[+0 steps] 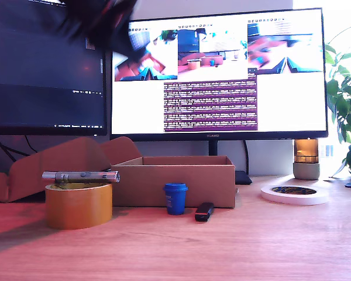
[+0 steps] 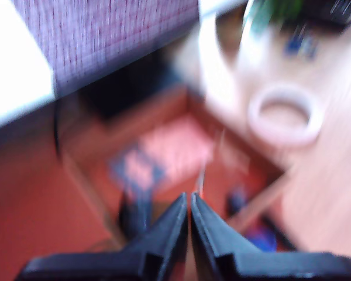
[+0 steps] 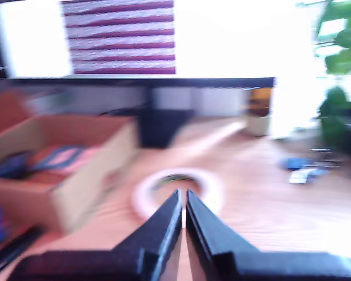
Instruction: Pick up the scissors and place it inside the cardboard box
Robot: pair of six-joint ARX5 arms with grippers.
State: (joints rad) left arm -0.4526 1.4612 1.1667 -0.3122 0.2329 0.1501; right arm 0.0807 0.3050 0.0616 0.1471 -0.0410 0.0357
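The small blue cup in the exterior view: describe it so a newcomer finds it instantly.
Start at the cardboard box under the monitor. The small blue cup stands on the table against the box's front wall. It is the only blue, lidded thing there, beside a flat black object.

The box (image 1: 181,186) is plain brown cardboard. Beside it the tape roll (image 1: 78,206) is yellow-brown, and the pen-like tool (image 1: 80,176) on it is grey metal. The small cup (image 1: 175,198) is bright blue, the flat stick (image 1: 204,211) black. A white ring (image 1: 294,195) (dark inside) lies on the pale wood-grain tabletop (image 1: 251,246). Both grippers' jaws are black.
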